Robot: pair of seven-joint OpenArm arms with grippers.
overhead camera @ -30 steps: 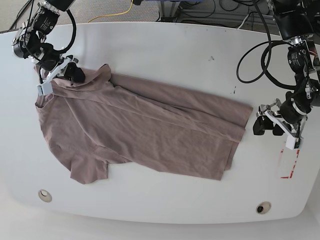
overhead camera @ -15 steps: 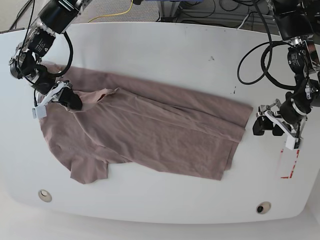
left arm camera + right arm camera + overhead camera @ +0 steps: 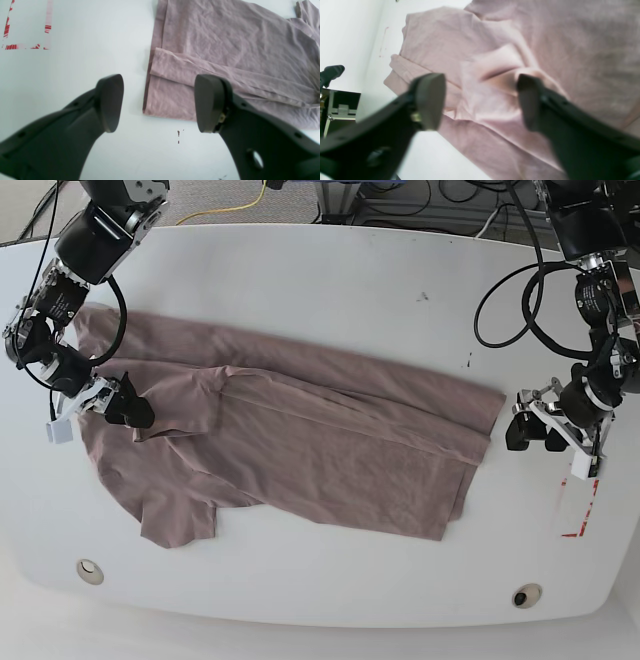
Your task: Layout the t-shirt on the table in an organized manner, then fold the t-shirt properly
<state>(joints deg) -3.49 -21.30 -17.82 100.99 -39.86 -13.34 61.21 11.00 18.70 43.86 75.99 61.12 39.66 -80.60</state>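
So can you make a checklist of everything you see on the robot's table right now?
Surface: white table, glossy, a few dark specks, two small round holes near the front edge, red dashed mark at one end.
Job's things: mauve t-shirt spread out but wrinkled, with creases and one side edge doubled over; not folded yet.
Clutter: nothing seen.
Grippers: right gripper open just above the shirt's sleeve end, holding nothing; left gripper open over bare table beside the hem, apart from the cloth.
Cables: black cables loop along the left arm; a yellow cable lies on the floor behind.
Surroundings: floor and more cables beyond the table.
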